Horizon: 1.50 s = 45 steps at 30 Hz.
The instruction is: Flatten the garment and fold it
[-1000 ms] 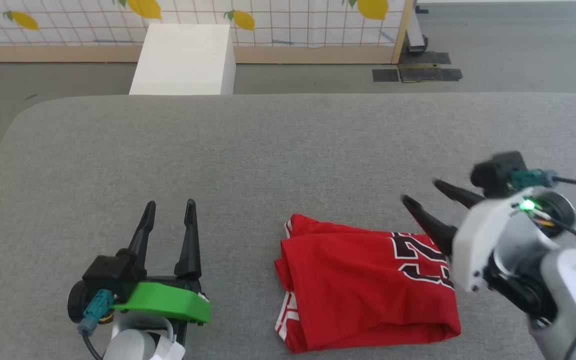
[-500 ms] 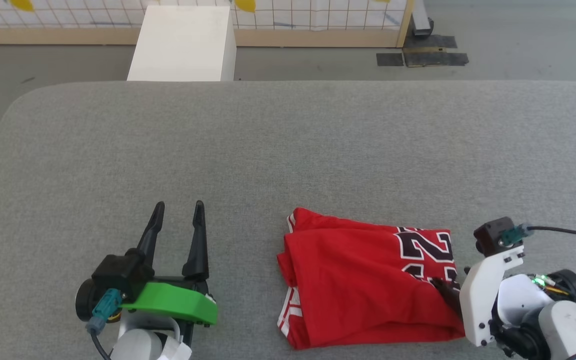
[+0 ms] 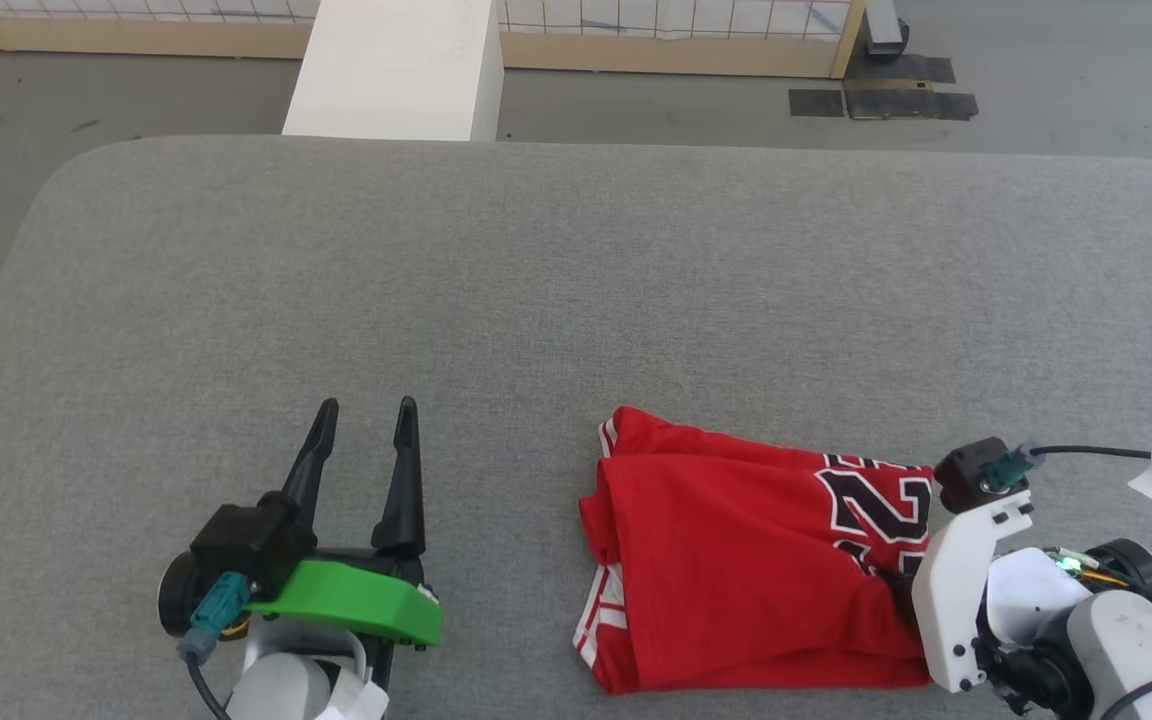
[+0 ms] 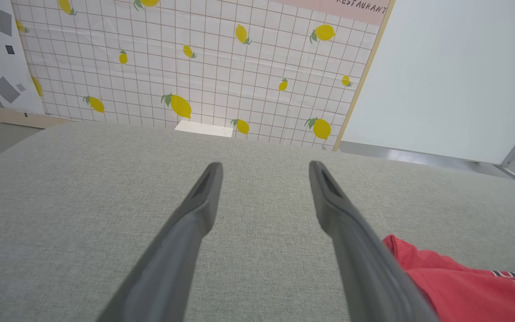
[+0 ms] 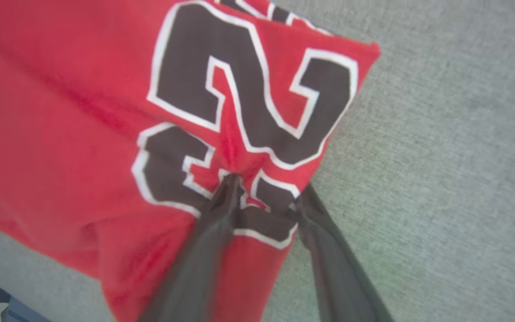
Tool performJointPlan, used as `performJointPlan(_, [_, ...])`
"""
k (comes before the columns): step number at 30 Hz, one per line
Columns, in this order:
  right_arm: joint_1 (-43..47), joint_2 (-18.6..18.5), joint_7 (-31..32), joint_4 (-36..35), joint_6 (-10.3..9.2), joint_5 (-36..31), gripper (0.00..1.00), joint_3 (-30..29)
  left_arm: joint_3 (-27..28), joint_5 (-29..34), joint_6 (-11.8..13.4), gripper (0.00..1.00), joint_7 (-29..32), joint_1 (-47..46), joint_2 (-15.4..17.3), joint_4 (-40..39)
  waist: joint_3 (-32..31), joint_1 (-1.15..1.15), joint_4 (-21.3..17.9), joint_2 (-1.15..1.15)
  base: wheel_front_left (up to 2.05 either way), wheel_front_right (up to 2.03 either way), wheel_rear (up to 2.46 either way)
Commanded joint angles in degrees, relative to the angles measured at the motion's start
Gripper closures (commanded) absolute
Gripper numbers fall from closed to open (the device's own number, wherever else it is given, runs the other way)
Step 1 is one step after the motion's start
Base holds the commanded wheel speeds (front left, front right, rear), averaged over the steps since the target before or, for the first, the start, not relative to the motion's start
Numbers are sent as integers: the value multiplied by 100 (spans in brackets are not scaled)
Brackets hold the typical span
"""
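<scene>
The garment (image 3: 736, 560) lies folded in a rough rectangle on the grey table (image 3: 536, 280), red with the black, white-outlined "23" (image 3: 876, 505) at its right end and striped trim at its lower left corner. My right gripper (image 5: 268, 185) is down on that right end. One of its fingers (image 5: 221, 201) presses on the print and puckers the cloth, the other stands at the garment's edge, and the cloth between them is bunched up into the gap. My left gripper (image 3: 366, 410) is held open above bare table left of the garment (image 4: 454, 286), with nothing between its fingers (image 4: 204, 197).
A white box (image 3: 396, 70) stands on the floor beyond the table's far edge, in front of a lemon-patterned wall (image 4: 195, 67). Dark tape patches (image 3: 876, 100) mark the floor at the back right. Bare grey table stretches behind and left of the garment.
My right gripper has dropped from above the table onto the garment's right end, over the number print. The head camera has shifted. The left gripper has stayed put.
</scene>
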Motion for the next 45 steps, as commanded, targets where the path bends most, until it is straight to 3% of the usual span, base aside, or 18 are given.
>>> performJointPlan(1, [124,64,37,206,-6,101,100,206,-15,-87,25,0,-26,-80,-15,9,-14,0,13,0,0,0,0])
performJointPlan(6, [-83,-289,-87,-122,-6,165,100,422,0,-97,34,0,-26,-50,-15,16,-83,0,-19,0,0,0,0])
performJointPlan(10, [-317,-731,-68,-600,-6,212,100,759,26,-71,16,0,-26,-6,-15,-16,-99,0,-276,0,0,0,0])
performJointPlan(15, [-541,-1473,58,-1139,-6,356,100,910,61,-58,5,0,-26,-82,-15,-75,88,0,-833,0,0,0,0])
performJointPlan(21, [-796,-2230,117,-1172,-6,547,100,773,46,24,71,0,-26,-303,-15,-147,482,0,-1656,0,0,0,0])
performJointPlan(30, [-1474,-2766,-363,-305,-6,585,100,212,-43,267,183,0,-21,-634,40,-231,1191,0,-2278,0,0,0,0])
performJointPlan(41, [-2186,-2998,-1099,1810,-6,266,100,-890,-130,577,333,0,203,-991,250,-654,2210,0,-2029,0,0,0,0])
performJointPlan(45, [-2579,-2903,-1439,2483,-6,46,100,-1215,-142,709,438,0,365,-992,327,-985,2522,0,-1965,0,0,0,0])
